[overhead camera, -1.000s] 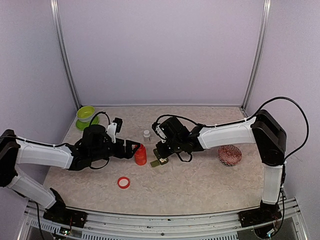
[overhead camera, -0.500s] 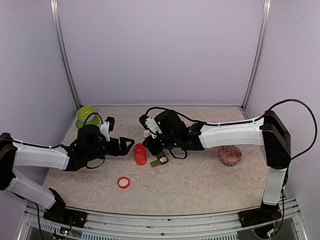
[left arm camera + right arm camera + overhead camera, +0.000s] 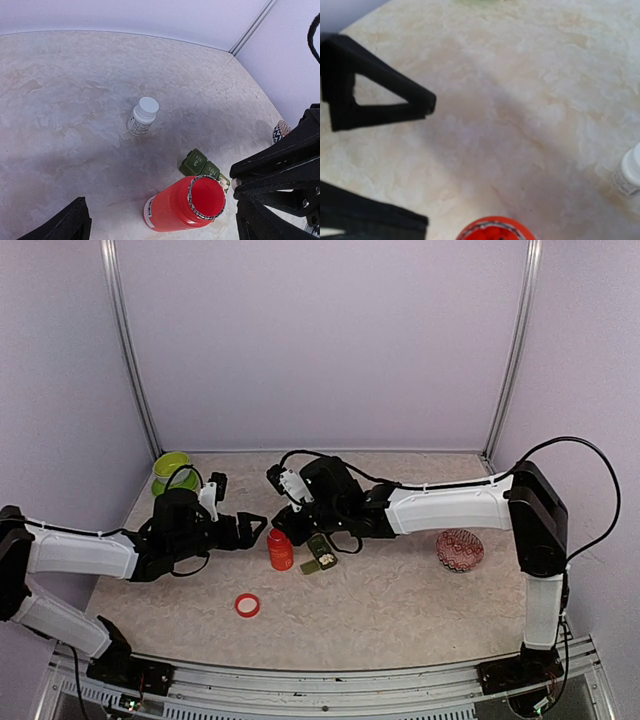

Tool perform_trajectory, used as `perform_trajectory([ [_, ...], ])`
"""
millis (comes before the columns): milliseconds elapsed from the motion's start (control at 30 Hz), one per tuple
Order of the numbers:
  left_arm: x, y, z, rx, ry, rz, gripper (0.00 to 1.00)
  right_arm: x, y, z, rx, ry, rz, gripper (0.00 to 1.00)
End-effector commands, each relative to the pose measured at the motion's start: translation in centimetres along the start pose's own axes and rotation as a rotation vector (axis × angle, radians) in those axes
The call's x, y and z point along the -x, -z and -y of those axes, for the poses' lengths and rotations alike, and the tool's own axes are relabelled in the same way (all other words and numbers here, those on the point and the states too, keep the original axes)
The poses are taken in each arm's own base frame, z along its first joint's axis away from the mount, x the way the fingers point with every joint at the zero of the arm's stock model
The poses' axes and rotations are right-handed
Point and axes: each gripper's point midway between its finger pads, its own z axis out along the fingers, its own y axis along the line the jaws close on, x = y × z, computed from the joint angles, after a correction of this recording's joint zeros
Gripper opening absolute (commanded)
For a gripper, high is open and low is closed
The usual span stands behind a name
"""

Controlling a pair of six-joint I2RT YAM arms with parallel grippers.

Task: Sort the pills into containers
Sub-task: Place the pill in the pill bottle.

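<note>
The open red bottle (image 3: 281, 551) stands mid-table, and red pills (image 3: 496, 235) show in its mouth. Just right of it lie the dark green containers (image 3: 319, 551) (image 3: 200, 164); the compartment at the front end is open with white pills (image 3: 224, 181) in it. My left gripper (image 3: 258, 529) is open, a little left of the bottle, with its fingers (image 3: 375, 97) wide apart and touching nothing. My right gripper (image 3: 284, 524) (image 3: 234, 180) is shut and hovers just over the bottle's mouth. I cannot see whether anything small is between its tips.
A small white-capped bottle (image 3: 142, 115) stands behind the red one. A red cap (image 3: 247, 605) lies nearer the front. A lime-green bowl (image 3: 172, 470) sits at the back left, and a patterned pink dish (image 3: 460, 550) at the right.
My right gripper has swung left from over the containers to the red bottle's mouth. My left gripper has backed off leftward from the bottle, still open.
</note>
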Motion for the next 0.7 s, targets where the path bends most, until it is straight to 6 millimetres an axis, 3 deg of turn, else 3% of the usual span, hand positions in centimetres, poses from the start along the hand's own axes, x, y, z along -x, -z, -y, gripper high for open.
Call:
perform_trajectory([
  [0, 0.7, 0.5, 0.1, -0.015, 0.004, 0.03, 0.99, -0.2, -1.0, -0.5, 0.016, 0.013, -0.003, 0.14],
  [233, 0.7, 0.5, 0.2, -0.019, 0.002, 0.029, 0.99, -0.5, -1.1, -0.6, 0.018, 0.017, -0.008, 0.19],
  [467, 0.7, 0.4, 0.1, -0.018, 0.004, 0.027, 0.99, -0.4, -0.9, -0.5, 0.014, 0.017, -0.012, 0.3],
  [667, 0.6, 0.4, 0.1, -0.02, 0.003, 0.023, 0.99, -0.3, 2.1, 0.8, -0.064, -0.01, 0.003, 0.31],
])
